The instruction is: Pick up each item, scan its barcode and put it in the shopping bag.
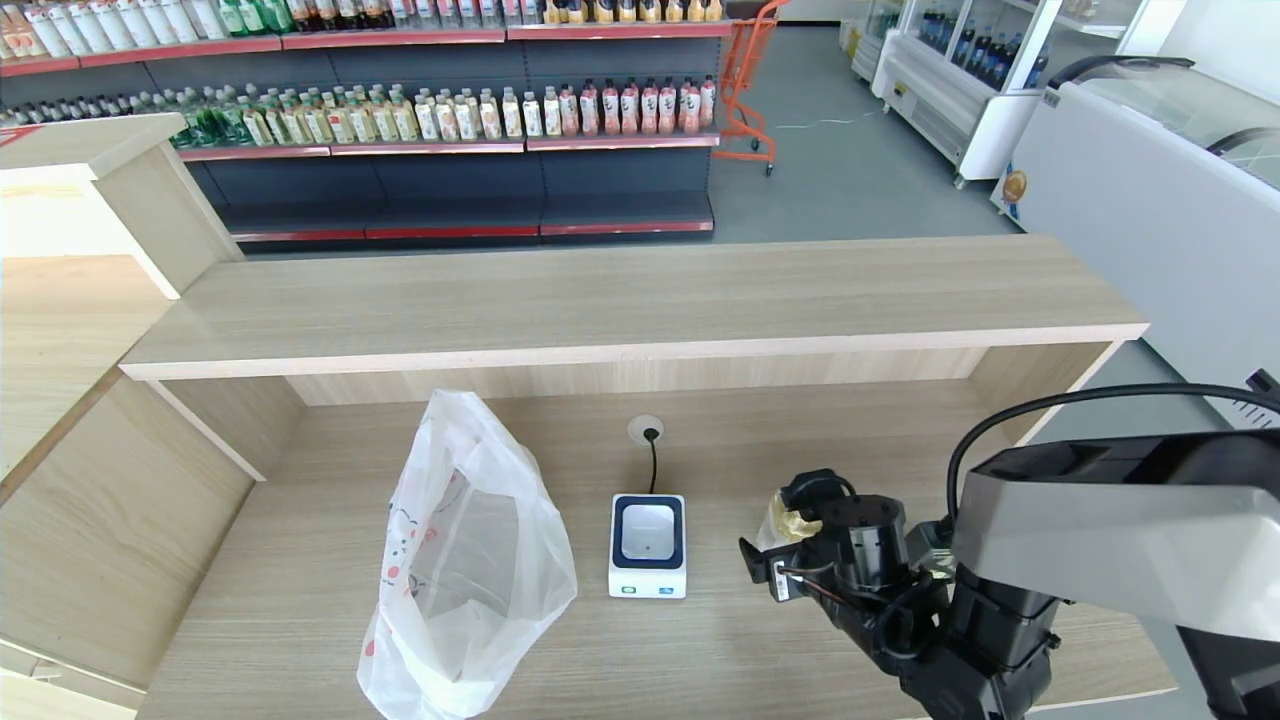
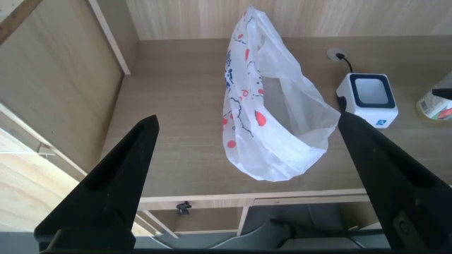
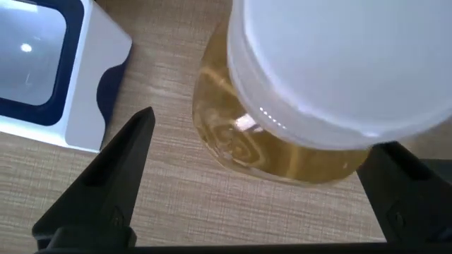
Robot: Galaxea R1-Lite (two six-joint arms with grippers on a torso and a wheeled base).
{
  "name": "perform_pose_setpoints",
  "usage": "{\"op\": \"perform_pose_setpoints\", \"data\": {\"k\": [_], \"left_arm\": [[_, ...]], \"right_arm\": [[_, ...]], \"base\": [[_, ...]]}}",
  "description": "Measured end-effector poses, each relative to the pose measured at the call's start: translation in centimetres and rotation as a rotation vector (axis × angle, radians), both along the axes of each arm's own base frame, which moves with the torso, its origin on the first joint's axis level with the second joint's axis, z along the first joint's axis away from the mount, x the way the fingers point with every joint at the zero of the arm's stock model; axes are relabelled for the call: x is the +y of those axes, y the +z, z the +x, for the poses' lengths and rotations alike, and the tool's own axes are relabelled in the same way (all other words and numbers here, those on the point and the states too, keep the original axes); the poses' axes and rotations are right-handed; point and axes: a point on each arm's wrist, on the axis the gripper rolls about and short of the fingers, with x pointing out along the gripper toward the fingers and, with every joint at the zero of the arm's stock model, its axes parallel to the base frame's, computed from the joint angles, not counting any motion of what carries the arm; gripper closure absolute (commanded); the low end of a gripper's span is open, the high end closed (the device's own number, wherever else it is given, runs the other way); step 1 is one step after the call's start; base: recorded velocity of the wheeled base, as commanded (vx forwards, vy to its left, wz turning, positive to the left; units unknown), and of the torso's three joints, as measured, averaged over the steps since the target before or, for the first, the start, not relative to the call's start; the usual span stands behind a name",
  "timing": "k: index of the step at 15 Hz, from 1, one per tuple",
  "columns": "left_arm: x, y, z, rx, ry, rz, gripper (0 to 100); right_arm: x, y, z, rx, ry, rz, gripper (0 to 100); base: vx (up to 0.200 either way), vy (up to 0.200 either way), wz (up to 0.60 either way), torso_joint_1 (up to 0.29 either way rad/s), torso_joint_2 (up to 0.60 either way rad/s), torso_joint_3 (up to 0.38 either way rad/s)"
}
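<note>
1. My right gripper (image 3: 263, 134) is spread wide, straddling the white-capped jar (image 3: 311, 92), not yet clamped.
2. The jar stands on the tabletop (image 1: 300, 600), just beside the scanner (image 1: 648, 545).
3. Risk: if I close off-centre, that smooth jar could slip or tip.

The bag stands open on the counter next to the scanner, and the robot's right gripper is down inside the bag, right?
Not quite. The right gripper is not in the bag; it is at a white-lidded jar on the other side of the scanner, as the head view shows. The rest holds.
</note>
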Motion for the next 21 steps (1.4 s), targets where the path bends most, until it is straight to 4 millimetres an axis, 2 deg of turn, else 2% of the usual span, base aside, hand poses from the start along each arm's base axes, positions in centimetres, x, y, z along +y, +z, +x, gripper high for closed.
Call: {"op": "perform_pose_setpoints", "data": {"k": [5,9,12,13,21], "left_arm": [[0.0,0.0,0.0,0.0,0.0,0.0,0],[0.0,0.0,0.0,0.0,0.0,0.0,0],[0.0,0.0,0.0,0.0,0.0,0.0,0],[0.0,0.0,0.0,0.0,0.0,0.0,0],[0.0,0.0,0.0,0.0,0.001,0.0,0]], "right_arm": [[1.0,-1.4,1.6,-0.035,0.003,-0.008,0],[2.3,-1.4,3.5,-0.093,0.023,0.002,0],[2.8,-1.3,4.0,-0.115,0.034,0.013,0],[2.9,-1.2,4.1,-0.117,0.043,0.021,100],[2.6,-1.0,4.0,-0.115,0.049,0.018,100]], "base": [[0.0,0.0,0.0,0.0,0.0,0.0],[0.0,0.0,0.0,0.0,0.0,0.0],[0.0,0.0,0.0,0.0,0.0,0.0],[0.0,0.0,0.0,0.0,0.0,0.0],[0.0,0.0,0.0,0.0,0.0,0.0]]}}
